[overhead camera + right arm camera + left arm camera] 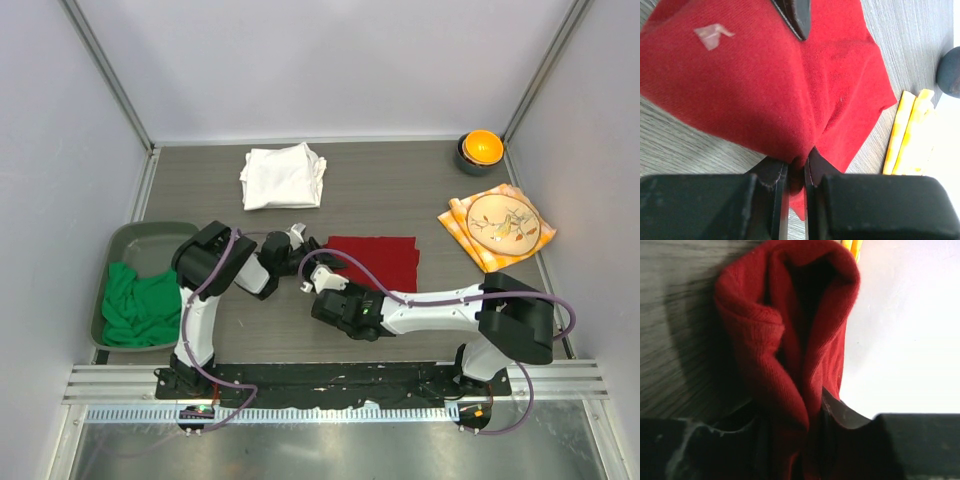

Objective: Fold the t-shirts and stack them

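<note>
The red t-shirt lies folded at the table's middle. My left gripper is shut on its far left edge; in the left wrist view the red cloth bunches up between the jaws. My right gripper is shut on the near left edge; in the right wrist view it pinches a fold of the red t-shirt, whose white label shows. The white t-shirt lies folded at the back. The green t-shirt lies crumpled in a grey tray.
An orange patterned cloth lies at the right, and its edge shows in the right wrist view. A dark bowl holding something orange stands at the back right corner. Walls enclose the table on three sides.
</note>
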You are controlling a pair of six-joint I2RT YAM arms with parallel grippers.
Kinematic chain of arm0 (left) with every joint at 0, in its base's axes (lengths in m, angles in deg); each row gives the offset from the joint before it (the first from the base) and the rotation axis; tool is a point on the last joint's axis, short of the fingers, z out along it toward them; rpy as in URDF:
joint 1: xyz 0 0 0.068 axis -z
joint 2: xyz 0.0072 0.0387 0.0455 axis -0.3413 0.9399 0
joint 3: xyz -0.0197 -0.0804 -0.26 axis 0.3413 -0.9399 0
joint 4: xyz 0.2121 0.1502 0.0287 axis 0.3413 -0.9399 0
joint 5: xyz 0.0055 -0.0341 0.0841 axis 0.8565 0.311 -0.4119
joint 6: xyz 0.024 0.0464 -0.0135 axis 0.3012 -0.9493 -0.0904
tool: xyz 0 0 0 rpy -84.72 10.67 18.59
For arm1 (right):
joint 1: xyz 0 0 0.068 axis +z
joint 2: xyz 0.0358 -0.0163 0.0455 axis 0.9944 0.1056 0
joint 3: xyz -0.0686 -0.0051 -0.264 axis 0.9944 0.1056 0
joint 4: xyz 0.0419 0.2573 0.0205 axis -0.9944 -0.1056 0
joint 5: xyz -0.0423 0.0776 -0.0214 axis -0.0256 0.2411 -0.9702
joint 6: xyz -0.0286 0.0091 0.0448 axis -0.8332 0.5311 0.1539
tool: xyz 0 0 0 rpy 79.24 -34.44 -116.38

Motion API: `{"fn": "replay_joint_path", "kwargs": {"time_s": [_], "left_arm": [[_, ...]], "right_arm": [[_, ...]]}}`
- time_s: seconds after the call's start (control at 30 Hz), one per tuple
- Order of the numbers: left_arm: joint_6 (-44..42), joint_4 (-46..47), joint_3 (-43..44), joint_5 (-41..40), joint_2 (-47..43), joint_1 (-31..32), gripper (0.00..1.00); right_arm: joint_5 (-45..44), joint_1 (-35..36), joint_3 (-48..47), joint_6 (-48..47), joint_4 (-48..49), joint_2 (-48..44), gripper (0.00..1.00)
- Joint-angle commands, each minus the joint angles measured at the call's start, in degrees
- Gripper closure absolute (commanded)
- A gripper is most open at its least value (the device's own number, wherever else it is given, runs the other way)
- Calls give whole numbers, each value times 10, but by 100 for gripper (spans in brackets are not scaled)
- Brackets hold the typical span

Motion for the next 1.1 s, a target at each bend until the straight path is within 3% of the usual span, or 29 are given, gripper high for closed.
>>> {"fn": "replay_joint_path", "kwargs": {"time_s": [0.0,0.13,0.23,0.27,0.3,0.5,0.63,0.83,1.07], "left_arm": [[19,-95,-4,15,27,4,70],[12,-107,4,18,17,4,100],[-15,-144,16,15,1,4,100],[-22,-176,20,13,-12,3,100],[-41,-191,31,12,-18,3,100],[-143,-410,106,-15,-79,0,100],[-250,-602,235,-46,-98,-8,100],[-329,-766,414,-60,-72,-26,100],[-404,-875,637,-69,16,-43,100]], "right_arm": [[-15,10,-14,19,7,-4,99],[-17,36,-22,29,-10,-4,99],[-37,43,-48,64,-45,-3,67],[-38,43,-57,67,-51,-4,10],[-42,43,-60,76,-60,-13,1],[-87,43,-73,123,-93,-83,0],[-153,42,-84,171,-115,-125,0],[-166,7,-87,226,-140,-140,0],[-152,-13,-80,275,-129,-124,0]]}}
